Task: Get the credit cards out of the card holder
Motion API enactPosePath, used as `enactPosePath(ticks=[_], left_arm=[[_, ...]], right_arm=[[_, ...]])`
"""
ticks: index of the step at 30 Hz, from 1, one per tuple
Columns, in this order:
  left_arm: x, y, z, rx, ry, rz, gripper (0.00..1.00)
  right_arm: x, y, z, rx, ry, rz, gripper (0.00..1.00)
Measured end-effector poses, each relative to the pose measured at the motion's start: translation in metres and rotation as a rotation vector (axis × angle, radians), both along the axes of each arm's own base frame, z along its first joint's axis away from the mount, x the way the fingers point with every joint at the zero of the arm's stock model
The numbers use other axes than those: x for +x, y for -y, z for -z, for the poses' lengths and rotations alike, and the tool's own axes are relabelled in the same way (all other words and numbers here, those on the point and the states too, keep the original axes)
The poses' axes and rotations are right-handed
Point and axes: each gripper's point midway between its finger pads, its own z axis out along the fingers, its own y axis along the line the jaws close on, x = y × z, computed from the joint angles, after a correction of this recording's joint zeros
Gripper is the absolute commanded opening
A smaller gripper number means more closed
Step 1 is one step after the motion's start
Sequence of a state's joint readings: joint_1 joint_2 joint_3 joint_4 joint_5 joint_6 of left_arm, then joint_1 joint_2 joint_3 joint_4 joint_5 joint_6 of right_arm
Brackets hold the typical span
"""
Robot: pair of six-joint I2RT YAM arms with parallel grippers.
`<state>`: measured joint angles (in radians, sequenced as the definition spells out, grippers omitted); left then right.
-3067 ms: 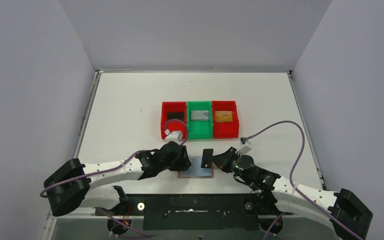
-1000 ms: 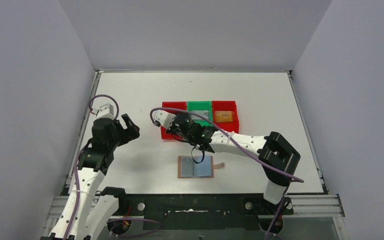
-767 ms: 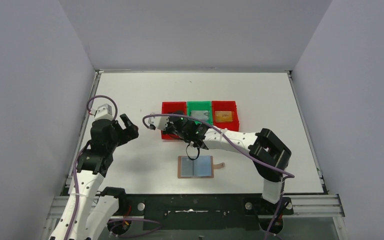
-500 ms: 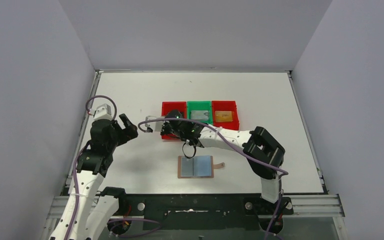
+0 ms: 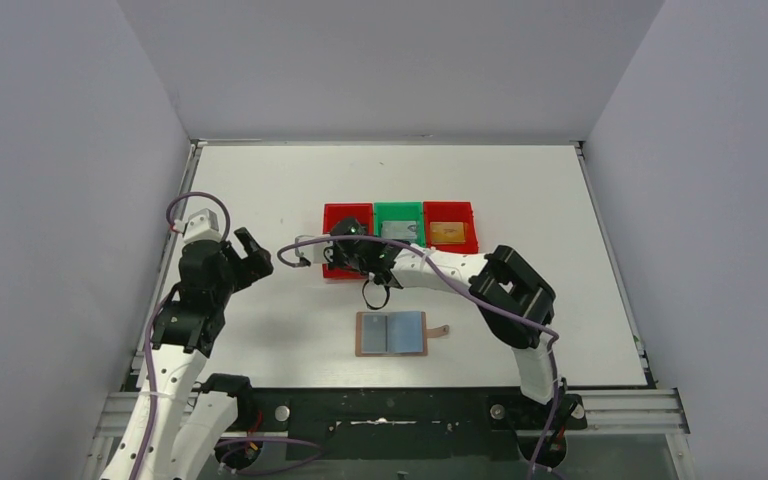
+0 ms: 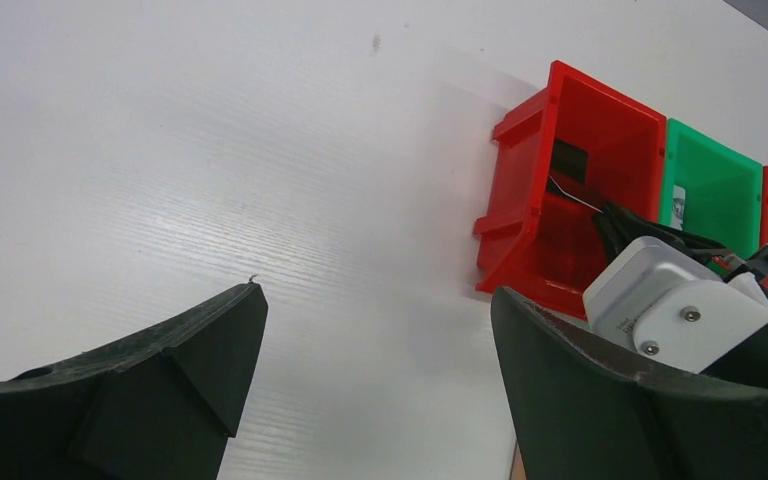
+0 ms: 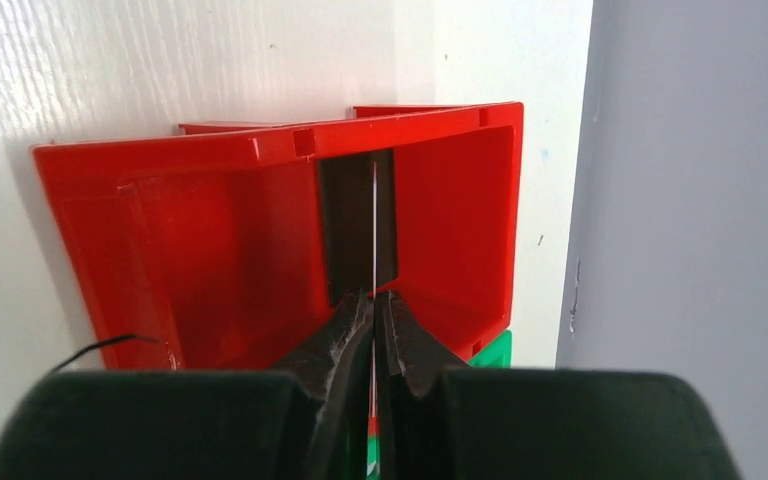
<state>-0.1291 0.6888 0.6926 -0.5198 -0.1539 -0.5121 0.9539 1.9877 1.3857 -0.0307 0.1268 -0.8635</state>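
The right pincer (image 7: 373, 300) is closed tight on a thin card (image 7: 373, 225), seen edge-on from the wrist as a pale line standing upright between the fingertips. The card hangs inside the left red bin (image 7: 260, 150), which sits at the upper middle of the overhead frame. Behind the held edge a dark rectangle (image 7: 345, 225) shows on the bin's inner surface; whether it lies flat or leans cannot be told.

The left pincer (image 6: 375, 310) is spread wide and holds nothing. It hovers over bare bench (image 5: 520, 190) at the left of the overhead frame, well apart from the bins.

The card holder (image 5: 392, 333) lies open and flat at the lower middle of the overhead frame, its pale blue inside facing up and its strap tab (image 5: 443, 330) pointing right. It is near the bins but not touching them, and neither pincer touches it.

Just right of the left red bin stands the green bin (image 5: 400, 206) with a silver-grey card (image 5: 397, 230) in it. Next to that, the right red bin (image 5: 449, 205) holds a gold-orange card (image 5: 447, 232).
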Motion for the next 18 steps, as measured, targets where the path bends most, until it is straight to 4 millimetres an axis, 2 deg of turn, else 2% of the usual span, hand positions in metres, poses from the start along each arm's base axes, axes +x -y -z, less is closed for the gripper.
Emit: enactPosePath(ticks=[18], left_arm=[[0.000, -0.001, 0.000, 0.003, 0.000, -0.007, 0.84]], right_arm=[[0.040, -0.001, 0.024, -0.006, 0.028, 0.033, 0.04]])
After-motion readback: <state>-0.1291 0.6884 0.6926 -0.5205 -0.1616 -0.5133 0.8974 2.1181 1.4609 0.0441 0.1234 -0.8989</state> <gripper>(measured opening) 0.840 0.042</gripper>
